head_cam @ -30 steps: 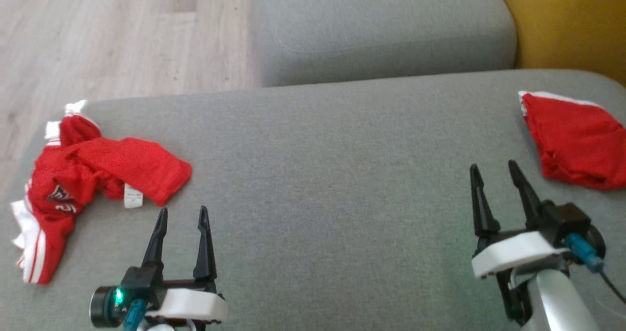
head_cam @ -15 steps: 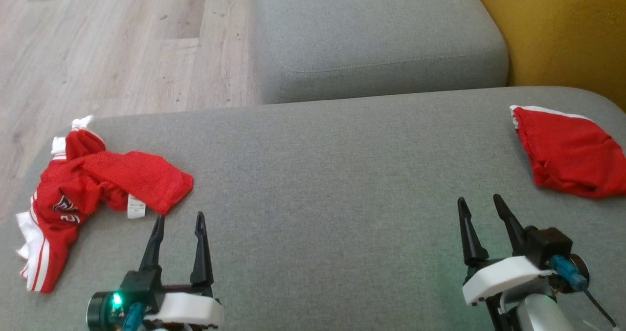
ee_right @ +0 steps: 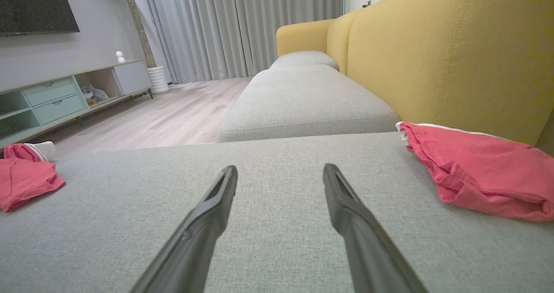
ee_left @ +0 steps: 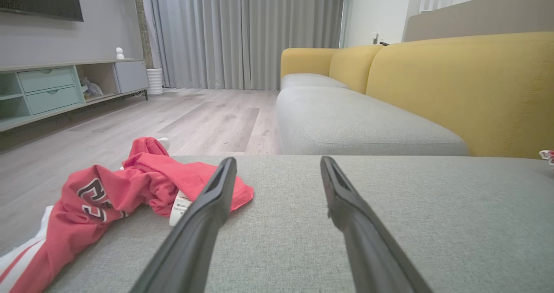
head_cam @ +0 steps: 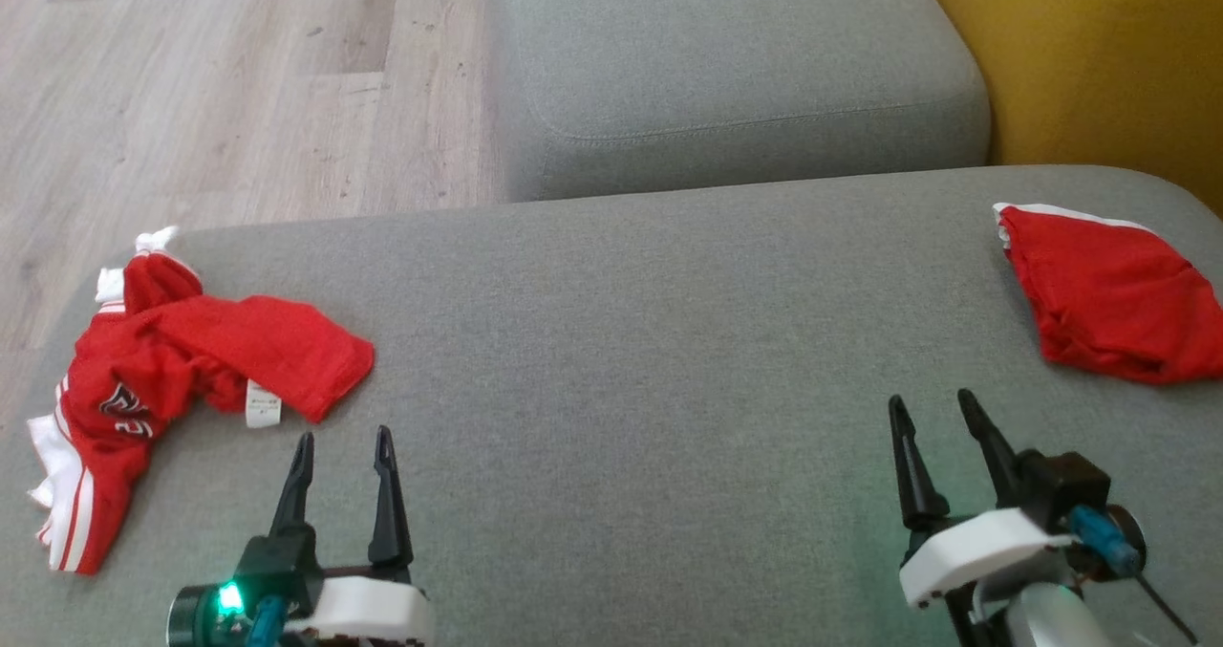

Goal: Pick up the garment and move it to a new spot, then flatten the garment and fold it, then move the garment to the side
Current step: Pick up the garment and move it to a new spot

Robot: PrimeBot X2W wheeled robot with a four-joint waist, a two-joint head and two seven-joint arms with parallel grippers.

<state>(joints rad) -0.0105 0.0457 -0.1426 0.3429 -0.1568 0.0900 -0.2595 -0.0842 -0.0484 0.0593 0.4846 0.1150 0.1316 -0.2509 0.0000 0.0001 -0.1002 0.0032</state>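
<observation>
A crumpled red garment (head_cam: pixel 172 360) with white stripes, a dark logo and a white tag lies at the left edge of the grey couch seat (head_cam: pixel 631 360). My left gripper (head_cam: pixel 343 434) stands open just short of its near right corner, not touching it. The left wrist view has the garment (ee_left: pixel 108 193) left of the open gripper (ee_left: pixel 278 159). My right gripper (head_cam: pixel 930 398) is open over bare cushion at the lower right, nothing between its fingers. The right wrist view has that gripper (ee_right: pixel 280 167) open, and the crumpled garment (ee_right: pixel 21 176) at the far left.
A second red garment (head_cam: pixel 1113 293), folded, lies at the seat's right end against the yellow backrest (head_cam: pixel 1099 64); it also lies to the right in the right wrist view (ee_right: pixel 476 167). Another grey seat cushion (head_cam: pixel 736 64) lies beyond. Wooden floor (head_cam: pixel 210 83) drops off past the left edge.
The head camera has tilted, so the whole picture sits lower. The right gripper has drawn back from the folded garment towards me. Both grippers stay open and both garments lie still.
</observation>
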